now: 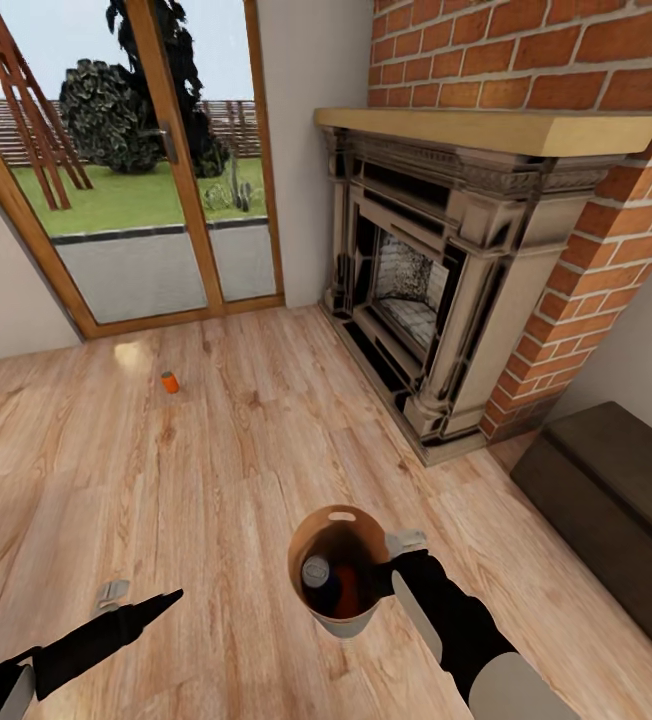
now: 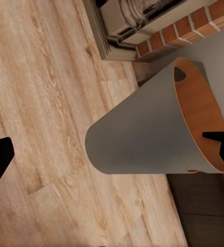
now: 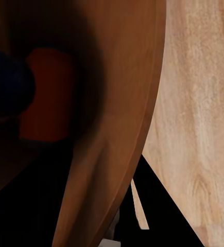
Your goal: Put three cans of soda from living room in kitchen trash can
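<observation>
Head view has the robot in the living room by the brick fireplace (image 1: 446, 270), and it looks like it's carrying the tash can (image 1: 338, 612) around as a collection bucket. The right claw (image 1: 386, 572) is pinching the bin's rim on the side nearest the robot's right arm, holding it up off the wood floor (image 1: 216, 470). Inside you can make out the dark blue can (image 1: 318, 574) with its silver top and something orange-red next to it, which I'd guess is one orange can (image 1: 349, 590), so two of three seem bagged. The right wrist view backs that up: a dark blue shape and an orange one (image 3: 45, 92) sitting against the brown inner wall. The last orange can (image 1: 170, 381) is standing on the floor well away, over near the glass doors (image 1: 166, 170). The left claw (image 1: 161, 603) hangs low over the floor with nothing in it, and from the left wrist view its fingers look spread, one dark tip at each side of the frame with the bin's grey outside (image 2: 142, 139) between them. So my read: the next step is rolling over to that last can, getting the free claw down around it, then dropping it in before heading to the kitchen. No readable labels or brand text on anything, the cans are too small and blurry.
</observation>
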Motion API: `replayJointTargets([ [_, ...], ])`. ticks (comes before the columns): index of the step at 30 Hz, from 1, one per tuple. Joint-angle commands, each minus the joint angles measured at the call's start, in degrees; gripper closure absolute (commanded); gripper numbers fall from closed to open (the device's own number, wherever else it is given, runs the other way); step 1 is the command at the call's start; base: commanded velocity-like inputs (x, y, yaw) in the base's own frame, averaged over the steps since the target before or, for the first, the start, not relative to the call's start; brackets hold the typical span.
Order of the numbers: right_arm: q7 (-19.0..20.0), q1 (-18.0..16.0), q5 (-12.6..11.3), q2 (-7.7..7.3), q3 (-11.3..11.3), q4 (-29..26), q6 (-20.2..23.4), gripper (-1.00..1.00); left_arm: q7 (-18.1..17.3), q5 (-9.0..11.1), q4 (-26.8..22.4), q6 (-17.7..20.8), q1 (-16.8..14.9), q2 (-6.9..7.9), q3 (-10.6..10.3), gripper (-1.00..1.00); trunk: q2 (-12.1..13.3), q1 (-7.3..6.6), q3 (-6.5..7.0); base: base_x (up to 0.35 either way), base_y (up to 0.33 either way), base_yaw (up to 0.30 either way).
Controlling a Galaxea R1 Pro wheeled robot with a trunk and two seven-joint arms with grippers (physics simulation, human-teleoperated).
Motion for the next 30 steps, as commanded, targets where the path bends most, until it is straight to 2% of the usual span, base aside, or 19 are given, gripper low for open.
replayJointTargets([
  [1,0.0,0.0,-0.4,0.01,0.0,0.0,-0.1,1.00,0.0,0.0,0.0,0.0,0.0,0.00,0.0,-1.00,0.0,0.00,0.10,0.000,0.000,0.000],
  [30,0.0,0.0,-0.4,0.01,0.0,0.0,-0.1,1.00,0.1,0.0,0.1,-0.2,0.0,-0.01,0.0,-1.00,0.0,0.00,2.85,0.000,0.000,0.000],
])
